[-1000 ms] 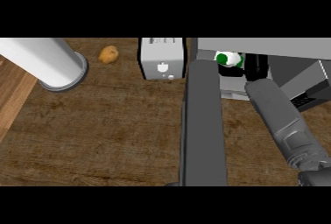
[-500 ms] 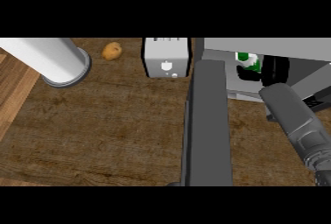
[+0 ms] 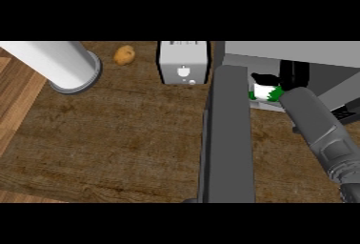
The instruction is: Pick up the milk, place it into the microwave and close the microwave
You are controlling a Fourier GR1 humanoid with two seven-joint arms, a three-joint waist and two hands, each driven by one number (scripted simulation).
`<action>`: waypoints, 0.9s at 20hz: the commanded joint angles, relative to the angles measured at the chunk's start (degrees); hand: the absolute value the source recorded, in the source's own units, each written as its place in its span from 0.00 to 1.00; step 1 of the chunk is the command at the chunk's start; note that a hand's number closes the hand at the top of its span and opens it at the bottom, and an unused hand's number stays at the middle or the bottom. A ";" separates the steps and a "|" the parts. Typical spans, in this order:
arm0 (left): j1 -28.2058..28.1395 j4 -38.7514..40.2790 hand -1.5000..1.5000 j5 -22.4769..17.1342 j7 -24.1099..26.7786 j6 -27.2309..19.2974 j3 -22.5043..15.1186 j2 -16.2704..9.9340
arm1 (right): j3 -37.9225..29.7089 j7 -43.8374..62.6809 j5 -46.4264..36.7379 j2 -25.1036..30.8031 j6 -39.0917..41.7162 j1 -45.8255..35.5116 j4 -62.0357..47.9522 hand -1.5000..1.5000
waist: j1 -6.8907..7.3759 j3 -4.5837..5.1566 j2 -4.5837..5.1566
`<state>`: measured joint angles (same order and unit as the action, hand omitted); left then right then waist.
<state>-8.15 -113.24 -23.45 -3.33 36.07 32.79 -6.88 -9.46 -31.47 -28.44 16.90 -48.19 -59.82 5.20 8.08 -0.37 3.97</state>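
The milk (image 3: 264,90), a white carton with green print, stands just inside the open front of the grey microwave (image 3: 295,51) at the upper right. My right forearm comes up from the lower right corner. Its black right hand (image 3: 294,74) sits against the carton's right side, and a black finger curls across the carton's top. The hand and forearm hide the carton's right part. The microwave's dark grey door (image 3: 228,143) is swung wide open and runs down the middle of the view. My left hand does not show.
A white toaster (image 3: 184,66) stands just left of the microwave, with a potato (image 3: 125,55) further left. A thick white-grey cylinder (image 3: 60,64) crosses the upper left corner. The brown wooden counter (image 3: 119,143) stretches left of the door.
My right forearm has stayed in about the same place. The milk has gone from near the opening's top edge lower into it, beside the door's hinge end. The view has shifted slightly.
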 commanded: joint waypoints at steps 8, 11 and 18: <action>1.66 1.94 0.00 1.66 0.56 3.36 -4.76 0.39 | -4.02 -7.17 4.51 -2.53 12.10 -0.56 1.97 0.00 | -1.73 -0.02 -0.80; -0.14 1.30 0.00 1.18 1.27 6.11 -6.03 0.60 | -6.14 -10.23 6.86 -3.25 16.01 1.15 2.31 0.00 | -1.57 -0.04 -1.00; 0.88 0.78 0.00 4.01 1.18 5.98 -10.88 3.85 | -10.76 -14.70 11.99 -3.88 25.79 2.56 2.68 0.00 | -3.54 0.09 -1.89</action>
<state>-7.05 -111.64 -20.96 -2.50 41.61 24.35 -4.80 -18.17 -44.32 -18.75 13.32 -27.40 -57.84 7.95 5.19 -0.34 2.55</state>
